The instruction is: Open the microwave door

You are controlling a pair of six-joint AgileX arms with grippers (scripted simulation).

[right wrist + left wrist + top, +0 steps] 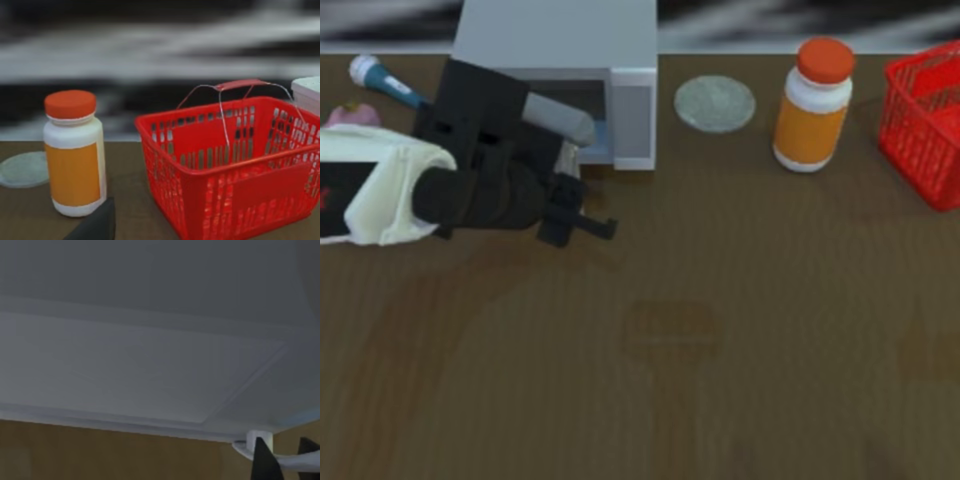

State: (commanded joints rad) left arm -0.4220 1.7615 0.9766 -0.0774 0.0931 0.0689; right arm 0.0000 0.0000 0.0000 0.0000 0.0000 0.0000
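The left hand is seen just in front of the microwave, its opening not discernible, beside the microwave door still closed, a stiff, light, hinged panel judged best taken by its free handle edge.

My microwave is light silver-grey with a white-framed front and grey strip. The bottle is white with an orange label and orange-red cap. The basket is bright red, the disc pale grey. The worktop is mottled brown. Something pink, perhaps, sits at its left edge.
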